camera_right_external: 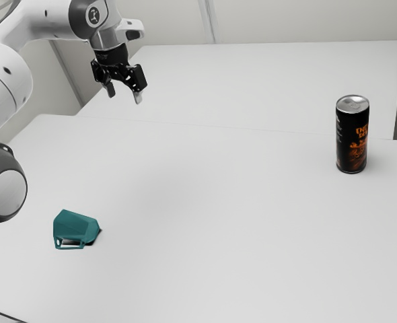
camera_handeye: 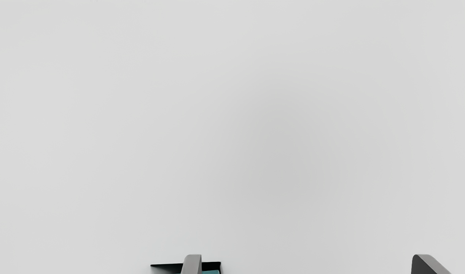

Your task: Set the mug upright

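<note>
Hanging in the air above the bench (camera_right_external: 219, 269), the claw (camera_right_external: 124, 98) is pointing its tips downward, and its two fingers (camera_handeye: 193, 265) are standing wide apart, with open space between them. The mug (camera_right_external: 76, 226), a teal one with flat facets, is lying on its side on the bench, well below the claw and apart from it. In the exterior view it is resting a little toward the left from the claw and much nearer the camera, its angular handle (camera_right_external: 70, 247) lying low along the side that is facing the camera. In the wrist view a small teal piece of the mug is peeking out just beside one fingertip, with a dark shadow (camera_handeye: 166, 267) spreading around it — that finger is partly covering both.

Well away from the claw, toward the exterior view's right, a can (camera_right_external: 352, 138) is standing upright on the bench. It is showing a black side with orange lettering and a silver top. Beyond the claw and the bench, a second white surface (camera_right_external: 266, 81) is stretching toward a pale wall (camera_right_external: 306, 20). The white arm (camera_right_external: 47, 20) is reaching in from the exterior view's left — its dark wrist end is carrying the claw.
</note>
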`<state>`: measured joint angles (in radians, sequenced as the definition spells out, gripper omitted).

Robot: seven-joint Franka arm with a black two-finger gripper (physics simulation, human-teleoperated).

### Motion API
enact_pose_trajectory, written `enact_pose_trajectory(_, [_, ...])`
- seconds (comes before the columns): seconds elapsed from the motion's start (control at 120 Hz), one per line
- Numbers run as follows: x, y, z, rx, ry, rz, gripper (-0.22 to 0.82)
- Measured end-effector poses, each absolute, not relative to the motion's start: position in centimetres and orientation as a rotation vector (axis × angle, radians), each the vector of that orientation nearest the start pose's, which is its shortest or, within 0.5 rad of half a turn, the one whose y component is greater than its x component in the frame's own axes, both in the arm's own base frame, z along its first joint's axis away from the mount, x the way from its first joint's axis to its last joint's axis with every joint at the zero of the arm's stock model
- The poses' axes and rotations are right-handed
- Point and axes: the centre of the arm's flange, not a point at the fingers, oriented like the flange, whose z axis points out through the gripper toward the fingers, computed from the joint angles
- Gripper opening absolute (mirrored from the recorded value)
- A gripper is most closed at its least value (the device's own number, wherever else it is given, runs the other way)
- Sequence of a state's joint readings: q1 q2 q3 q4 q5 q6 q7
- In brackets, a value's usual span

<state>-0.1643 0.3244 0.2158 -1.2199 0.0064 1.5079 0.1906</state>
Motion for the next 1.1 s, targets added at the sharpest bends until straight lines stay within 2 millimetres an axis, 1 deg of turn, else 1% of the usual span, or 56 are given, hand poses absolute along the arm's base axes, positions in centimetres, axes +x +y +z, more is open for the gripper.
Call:
enact_pose_trajectory(0.092, [64.3,0.9,59.3,-3.06,0.238,0.058,0.6])
enact_pose_trajectory(0.258, [64.2,-0.6,60.3,-3.059,0.288,0.025,0.6])
enact_pose_trajectory(0.317, [64.3,-0.9,60.0,-3.058,0.3,0.033,0.6])
enact_pose_trajectory(0.425, [64.3,-0.5,59.7,-3.096,0.292,0.038,0.6])
enact_pose_trajectory(0.517, [64.3,0.2,58.3,-3.135,0.274,0.084,0.6])
enact_pose_trajectory(0.55, [64.3,1.4,57.5,-3.149,0.247,0.115,0.6])
enact_pose_trajectory(0.617, [63.8,4.9,55.6,-3.184,0.179,0.202,0.6])
enact_pose_trajectory(0.692, [62.7,9.2,52.9,-3.249,0.092,0.305,0.6])
enact_pose_trajectory(0.767, [61.3,12.3,51.4,-3.302,0.044,0.366,0.6])
enact_pose_trajectory(0.8, [60.2,13.7,50.8,-3.322,0.015,0.391,0.6])
enact_pose_trajectory(0.875, [56.2,17.7,49.1,-3.384,-0.092,0.429,0.6])
enact_pose_trajectory(0.917, [54.4,19.7,48.3,-3.411,-0.142,0.435,0.6])
enact_pose_trajectory(1.025, [50.0,23.8,45.7,-3.478,-0.239,0.462,0.6])
enact_pose_trajectory(1.1, [48.1,25.7,44.4,-3.51,-0.254,0.465,0.6])
